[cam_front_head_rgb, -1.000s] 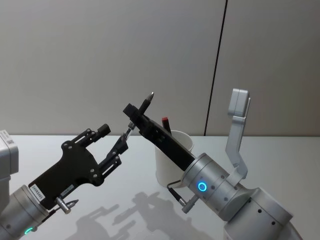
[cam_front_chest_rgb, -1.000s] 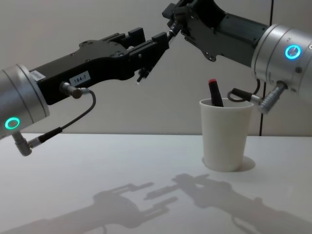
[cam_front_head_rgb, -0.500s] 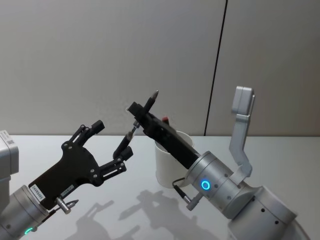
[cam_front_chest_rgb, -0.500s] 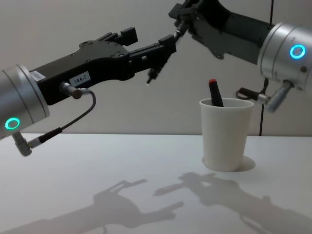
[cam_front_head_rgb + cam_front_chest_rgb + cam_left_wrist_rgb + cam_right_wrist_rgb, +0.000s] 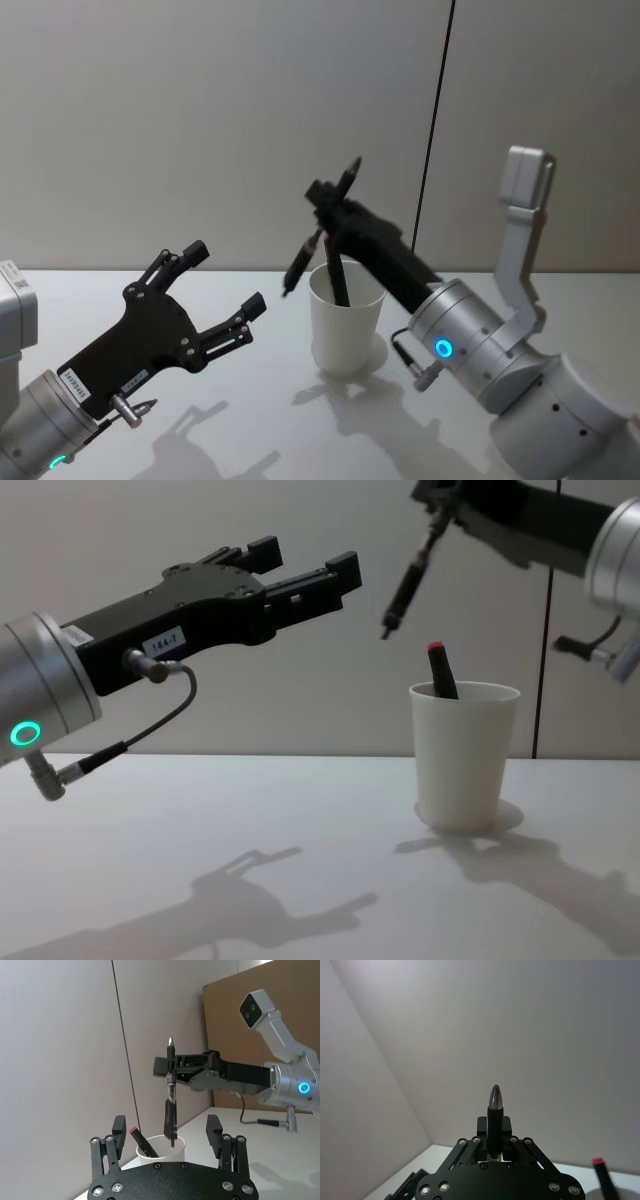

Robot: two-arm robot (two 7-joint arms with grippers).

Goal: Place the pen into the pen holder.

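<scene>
With the right claw (image 5: 330, 205) clamped on the pen (image 5: 322, 233), the pen hangs in the air over the near-left rim of the pen holder (image 5: 346, 330), tilted, metal tip up and rear end down. In the chest view the pen (image 5: 404, 584) sits up and to the left of the pen holder (image 5: 464, 756), its lower end well above the rim and not inside. Grip is near the tip end: the right wrist view shows the silver tip (image 5: 495, 1097) sticking out past the closed fingers (image 5: 468, 1147).

Left claw (image 5: 222, 292) is spread wide and holds nothing, raised over the worktop (image 5: 250, 400) to the left of the pen holder. In the chest view the left claw (image 5: 305, 565) is level with the pen, clear gap between them. Left wrist view: pen (image 5: 170, 1105) upright between the two spread fingers (image 5: 119, 1132) but farther off, not touching.

Pen holder stands upright on the worktop (image 5: 250, 840). A dark marker with a red end (image 5: 440, 670) already leans inside it, red end above the rim.
</scene>
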